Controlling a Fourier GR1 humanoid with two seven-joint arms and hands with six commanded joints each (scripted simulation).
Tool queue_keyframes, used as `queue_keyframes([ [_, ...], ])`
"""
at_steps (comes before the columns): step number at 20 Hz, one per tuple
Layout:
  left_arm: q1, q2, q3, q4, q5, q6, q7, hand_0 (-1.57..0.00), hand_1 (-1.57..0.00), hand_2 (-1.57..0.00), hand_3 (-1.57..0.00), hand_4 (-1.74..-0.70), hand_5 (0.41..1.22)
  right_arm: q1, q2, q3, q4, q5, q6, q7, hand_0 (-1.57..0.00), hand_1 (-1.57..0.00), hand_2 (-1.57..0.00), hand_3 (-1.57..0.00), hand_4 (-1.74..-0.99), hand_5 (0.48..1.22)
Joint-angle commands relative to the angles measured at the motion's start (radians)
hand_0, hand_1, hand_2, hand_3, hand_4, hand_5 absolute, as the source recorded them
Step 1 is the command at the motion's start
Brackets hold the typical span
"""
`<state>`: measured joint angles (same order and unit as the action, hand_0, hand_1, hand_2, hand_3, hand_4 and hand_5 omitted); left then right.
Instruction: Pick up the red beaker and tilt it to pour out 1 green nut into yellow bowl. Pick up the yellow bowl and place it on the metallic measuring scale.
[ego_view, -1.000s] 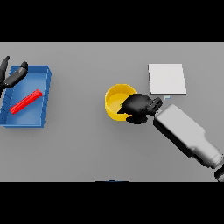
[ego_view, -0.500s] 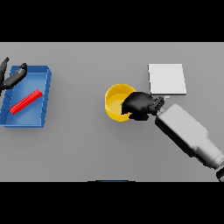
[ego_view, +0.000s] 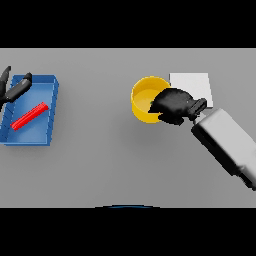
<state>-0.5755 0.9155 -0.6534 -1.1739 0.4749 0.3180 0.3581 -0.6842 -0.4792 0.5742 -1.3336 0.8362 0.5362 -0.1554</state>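
The yellow bowl (ego_view: 143, 98) is right of the table's middle, and its right rim is covered by my right hand (ego_view: 173, 105), whose fingers curl round that rim. A small dark speck (ego_view: 151, 103) shows inside the bowl beside the fingers. The metallic scale (ego_view: 194, 85), a pale square plate, lies just right of the bowl, partly behind the hand. The red beaker (ego_view: 29, 116) lies on its side in the blue tray (ego_view: 48, 113) at the far left. My left hand (ego_view: 15, 88) hovers over the tray's far-left corner with straight fingers, holding nothing.
The blue tray's walls ring the beaker at the left edge of the table. My right forearm (ego_view: 227, 145) runs from the lower right up to the bowl. Bare grey table lies between tray and bowl.
The yellow bowl, held by my right hand, has moved up and to the right, closer to the scale, and looks larger. The left hand and the beaker have stayed put.
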Motion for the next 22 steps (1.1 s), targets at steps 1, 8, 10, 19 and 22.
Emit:
queue_keyframes([
  [1, -0.004, 0.005, 0.010, 0.012, 0.007, -0.006, -0.003, 0.00, 0.00, 0.00, 0.00, -0.71, 0.686, 0.005, -0.002, -0.006, -0.015, -0.002, 0.002, 0.013, -1.57, -1.57, -1.48, -1.17, -1.740, 1.220],
  [8, 0.003, 0.011, 0.006, -0.021, 0.009, 0.004, 0.008, 0.00, 0.00, 0.00, 0.00, -0.73, 0.710, 0.007, -0.042, -0.060, -0.037, 0.012, -0.023, 0.037, -1.57, -1.57, -1.53, -1.15, -1.741, 1.221],
  [10, 0.004, 0.011, 0.004, -0.029, 0.004, 0.018, 0.016, 0.00, 0.00, 0.00, 0.00, -0.73, 0.719, -0.003, -0.047, -0.081, 0.018, 0.021, -0.052, 0.034, -1.57, -1.57, -1.54, -1.15, -1.741, 1.221],
  [19, 0.002, 0.025, 0.008, -0.029, 0.011, 0.006, 0.041, 0.00, 0.00, 0.00, 0.00, -0.73, 0.734, -0.051, -0.059, -0.160, 0.277, 0.049, -0.178, 0.004, -1.57, -1.57, -1.54, -1.15, -1.741, 1.221],
  [22, 0.009, 0.032, -0.001, -0.051, 0.007, 0.018, 0.063, 0.00, 0.00, 0.00, 0.00, -0.72, 0.720, -0.065, -0.041, -0.173, 0.376, 0.058, -0.229, -0.013, -1.57, -1.57, -1.49, -1.20, -1.741, 1.221],
])
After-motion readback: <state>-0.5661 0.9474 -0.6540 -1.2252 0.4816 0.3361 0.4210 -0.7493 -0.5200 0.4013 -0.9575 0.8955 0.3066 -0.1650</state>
